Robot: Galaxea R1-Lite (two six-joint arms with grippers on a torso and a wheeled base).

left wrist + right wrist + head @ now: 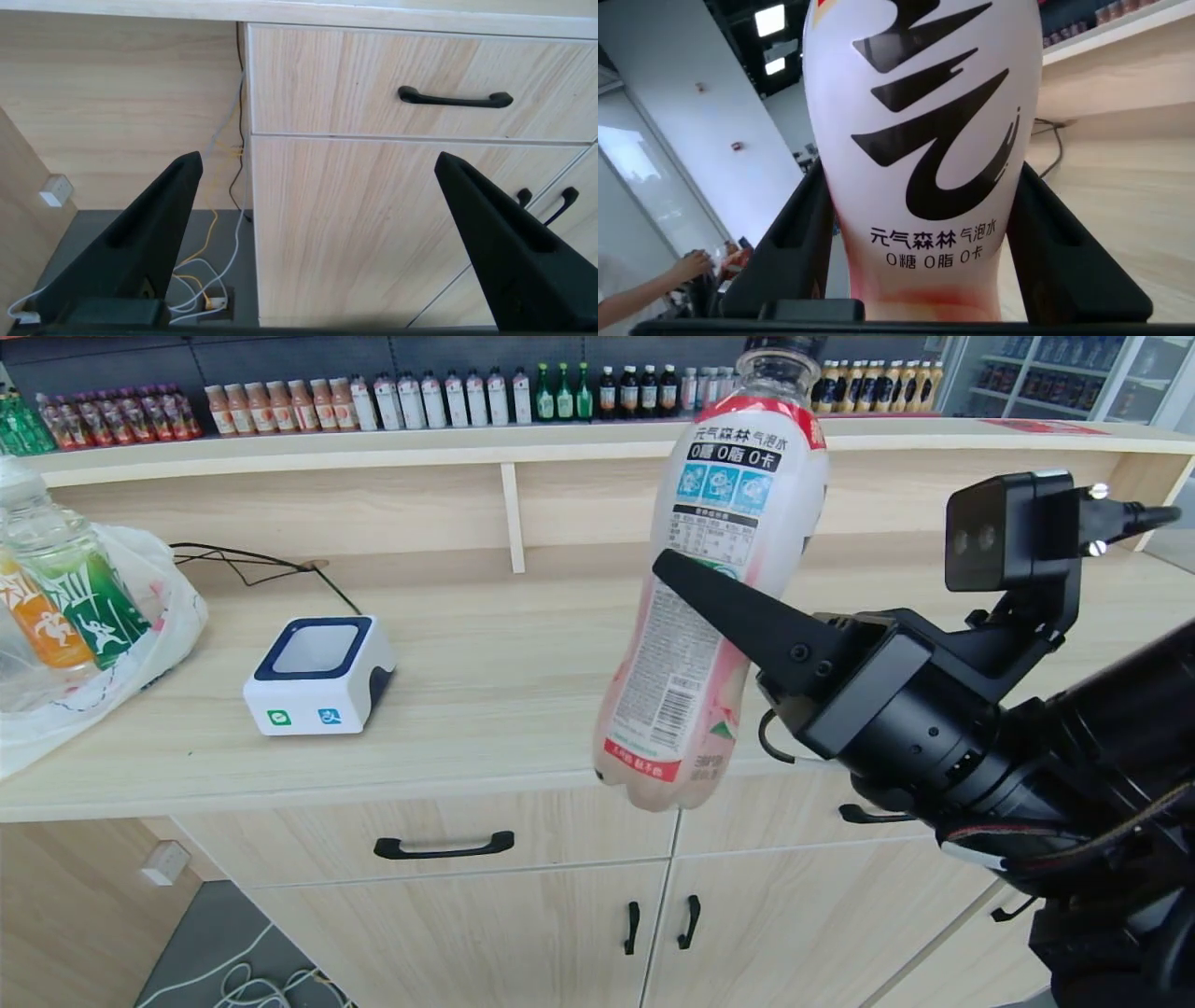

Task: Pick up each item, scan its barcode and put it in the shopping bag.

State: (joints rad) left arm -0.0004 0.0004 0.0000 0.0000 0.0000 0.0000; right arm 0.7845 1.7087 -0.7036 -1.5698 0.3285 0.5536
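My left hand [318, 163] hangs wide open below the worktop [485, 691], facing the drawers [374, 84]. On the worktop, the shopping bag [140, 644] sits at the far left, the scanner [317, 677] beside it, then bare wood. My right hand [695, 588] grips the bottle [709, 588] aloft at the front edge. The head view shows its barcode; the wrist view shows its front label.

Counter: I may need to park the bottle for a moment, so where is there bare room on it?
The counter is bare between the scanner and the bottle in the right gripper. A cable crosses the strip behind the scanner. The left end is crowded by the shopping bag.
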